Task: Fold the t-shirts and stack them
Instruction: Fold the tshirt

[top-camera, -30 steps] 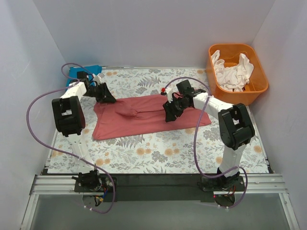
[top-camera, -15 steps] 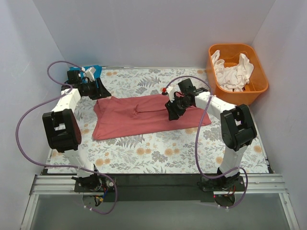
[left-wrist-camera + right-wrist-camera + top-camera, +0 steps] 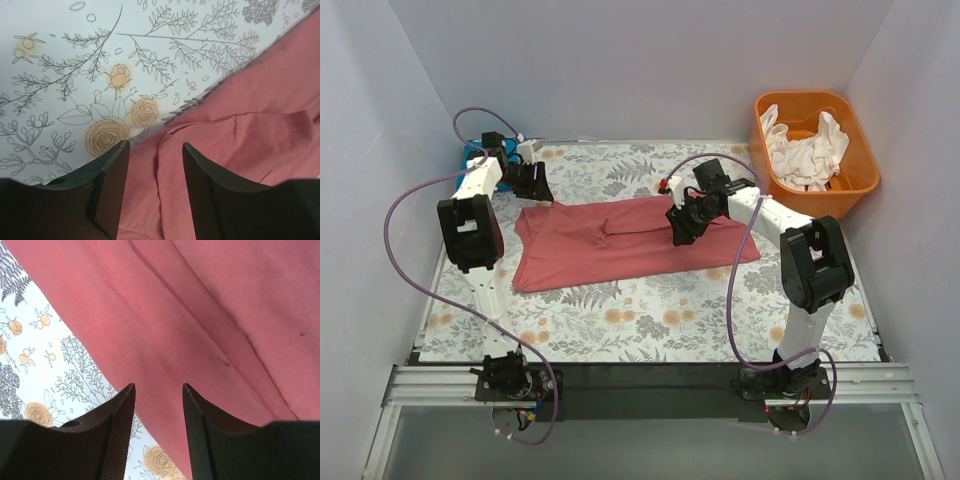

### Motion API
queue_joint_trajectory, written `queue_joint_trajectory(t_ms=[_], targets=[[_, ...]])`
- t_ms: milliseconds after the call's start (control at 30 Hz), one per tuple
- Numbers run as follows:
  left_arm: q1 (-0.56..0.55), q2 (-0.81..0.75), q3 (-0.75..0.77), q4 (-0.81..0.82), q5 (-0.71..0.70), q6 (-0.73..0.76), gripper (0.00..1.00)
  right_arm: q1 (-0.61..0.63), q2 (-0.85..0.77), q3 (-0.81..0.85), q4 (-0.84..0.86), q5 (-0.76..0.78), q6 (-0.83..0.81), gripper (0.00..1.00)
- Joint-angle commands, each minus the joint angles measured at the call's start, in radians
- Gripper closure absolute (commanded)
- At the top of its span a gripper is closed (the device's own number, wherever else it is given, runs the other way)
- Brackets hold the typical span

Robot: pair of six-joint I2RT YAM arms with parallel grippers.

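A red t-shirt (image 3: 620, 243) lies spread across the middle of the floral table, with one flap folded over along its far edge. My left gripper (image 3: 542, 192) is open and empty just above the shirt's far left corner; the left wrist view shows the red cloth (image 3: 240, 125) under and between the fingers (image 3: 112, 185). My right gripper (image 3: 678, 230) is open and empty over the shirt, right of centre; the right wrist view shows the folded seam (image 3: 200, 315) below the fingertips (image 3: 125, 410).
An orange basket (image 3: 860, 180) at the back right holds several white t-shirts (image 3: 805, 150). A blue object (image 3: 470, 153) sits at the back left corner, behind the left arm. Walls close in on three sides.
The left arm swung back and forth at the far left; its gripper now hangs near the shirt's far left corner. The shirt's folded flap lies flatter. The right gripper shifted slightly away.
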Motion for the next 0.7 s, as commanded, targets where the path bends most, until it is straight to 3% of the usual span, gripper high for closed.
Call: queue_joint_trajectory(t_ms=[0,533,667], targets=[[-0.003,-0.013,0.057,-0.099,0.037,0.086,0.55,-0.004,0.010,0.050,-0.009,-0.035,0.000,0.51],[-0.049,0.046,0.050,-0.058,0.048,0.073,0.55,-0.010,0.035,0.052,-0.020,-0.010,-0.014,0.51],[-0.049,0.062,0.067,-0.065,0.042,0.078,0.63,-0.012,0.045,0.066,-0.024,-0.010,-0.014,0.51]])
